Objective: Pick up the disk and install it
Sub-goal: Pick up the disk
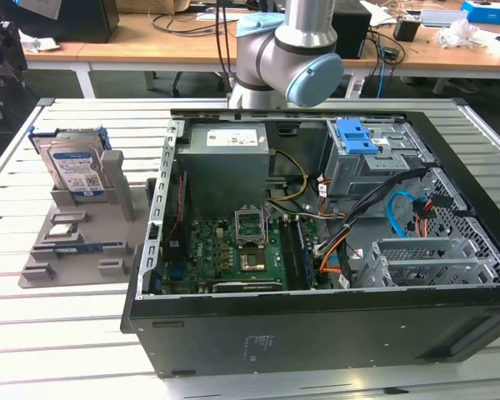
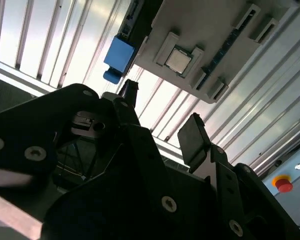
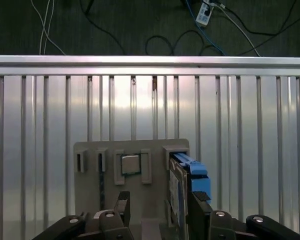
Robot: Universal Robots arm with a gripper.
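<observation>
The disk [image 1: 77,162] stands on edge in a slot at one end of the grey holder [image 1: 117,187], which rests on the slatted metal surface [image 1: 67,333]. Its blue rail is turned upward.

In both wrist views the tool [image 3: 161,205] is seen above the holder, released, with its jaws spread and nothing between them. In the first wrist view one fingertip [image 3: 200,199] is lined up over the disk's blue rail rather than beside it. From this a strike on the top edge is judged possible, or a grip on one side alone. The disk could then be tilted or jammed in its slot.

A small square chip [image 3: 130,164] is seated in the holder's middle recess, just beside the disk's slot. It could be brushed by the other fingertip. A thin memory stick [image 1: 75,247] lies in the holder as well.

The open computer case [image 1: 317,333] is placed beside the holder, on the exterior view's right. The drive cage [image 1: 362,171] with its blue bracket [image 1: 356,136] sits at the side of the case farthest from the holder. Loose cables [image 1: 400,212] are draped near the cage, and a carried disk could be snagged by them.
</observation>
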